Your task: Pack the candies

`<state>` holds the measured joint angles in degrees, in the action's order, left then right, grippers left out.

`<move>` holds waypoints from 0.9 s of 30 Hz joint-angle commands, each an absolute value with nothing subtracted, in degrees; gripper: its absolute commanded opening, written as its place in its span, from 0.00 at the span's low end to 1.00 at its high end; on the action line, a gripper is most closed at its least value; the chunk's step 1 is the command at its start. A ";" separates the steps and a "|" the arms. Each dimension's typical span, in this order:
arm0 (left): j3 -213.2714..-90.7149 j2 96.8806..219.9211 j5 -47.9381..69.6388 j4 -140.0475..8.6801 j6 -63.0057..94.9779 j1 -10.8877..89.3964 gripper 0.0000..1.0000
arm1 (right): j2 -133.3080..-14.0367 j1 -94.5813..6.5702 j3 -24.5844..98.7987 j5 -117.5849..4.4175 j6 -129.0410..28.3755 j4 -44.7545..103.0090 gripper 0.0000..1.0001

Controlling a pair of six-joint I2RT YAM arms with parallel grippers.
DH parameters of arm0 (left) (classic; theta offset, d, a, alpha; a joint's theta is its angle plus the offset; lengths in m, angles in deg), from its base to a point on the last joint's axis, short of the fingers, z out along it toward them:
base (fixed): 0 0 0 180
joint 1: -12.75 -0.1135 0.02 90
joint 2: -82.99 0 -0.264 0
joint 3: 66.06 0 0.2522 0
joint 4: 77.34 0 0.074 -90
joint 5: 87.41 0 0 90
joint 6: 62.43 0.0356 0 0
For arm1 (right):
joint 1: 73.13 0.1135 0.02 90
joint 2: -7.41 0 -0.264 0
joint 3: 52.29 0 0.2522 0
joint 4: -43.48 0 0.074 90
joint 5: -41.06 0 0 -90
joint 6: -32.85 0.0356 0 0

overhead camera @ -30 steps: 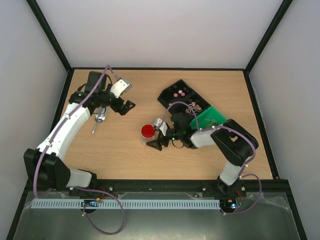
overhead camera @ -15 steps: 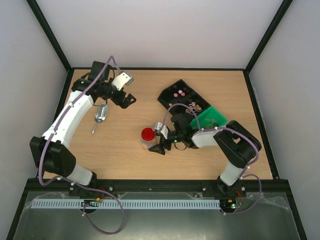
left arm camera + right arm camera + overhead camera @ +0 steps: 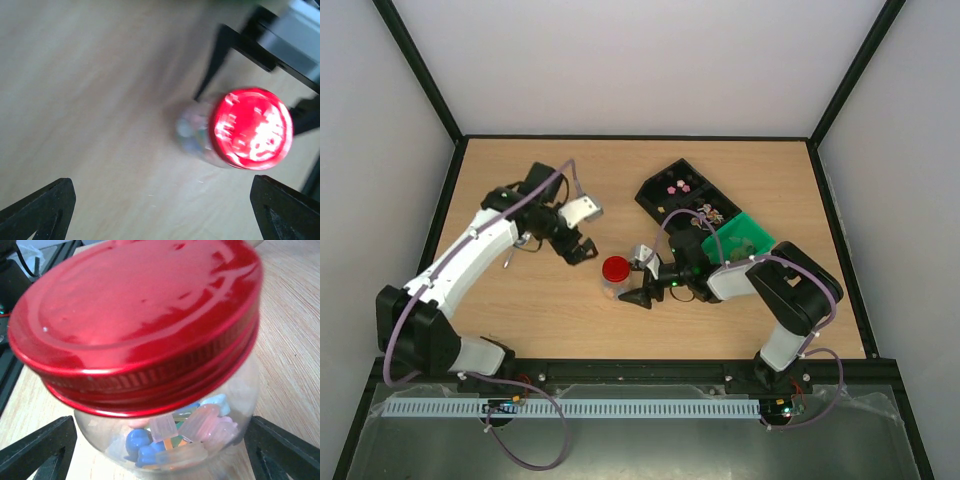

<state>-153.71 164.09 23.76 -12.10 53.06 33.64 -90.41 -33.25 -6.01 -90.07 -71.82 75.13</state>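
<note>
Pastel candies (image 3: 200, 422) sit piled inside the glass jar (image 3: 246, 385)

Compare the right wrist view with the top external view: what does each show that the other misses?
Only the right wrist view shows the candies inside the glass jar: pink, blue and pale pieces behind the glass. Only the top external view shows the black tray holding more candies at the back right, the green piece beside it, and the left gripper, open, just left of the jar. Both show the red lid sitting on the jar and the wooden table.
</note>
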 commanded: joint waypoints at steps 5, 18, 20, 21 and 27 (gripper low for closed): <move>-140.21 157.60 31.55 -21.30 52.05 37.53 0.99 | -88.94 -33.72 -7.65 -93.47 -70.66 81.34 0.88; -132.82 152.81 26.74 -30.31 55.69 43.16 0.99 | -89.90 -32.82 -4.56 -91.48 -71.07 79.06 0.89; -132.20 152.38 26.50 -31.41 55.50 43.66 0.98 | -90.10 -32.34 -4.25 -90.90 -71.13 78.90 0.89; -131.99 152.27 26.41 -31.90 55.11 43.74 0.98 | -90.14 -32.15 -4.03 -90.79 -71.24 78.58 0.89; -130.82 153.13 26.19 -34.83 53.68 44.86 0.97 | -90.99 -31.28 -2.40 -91.21 -71.39 77.43 0.87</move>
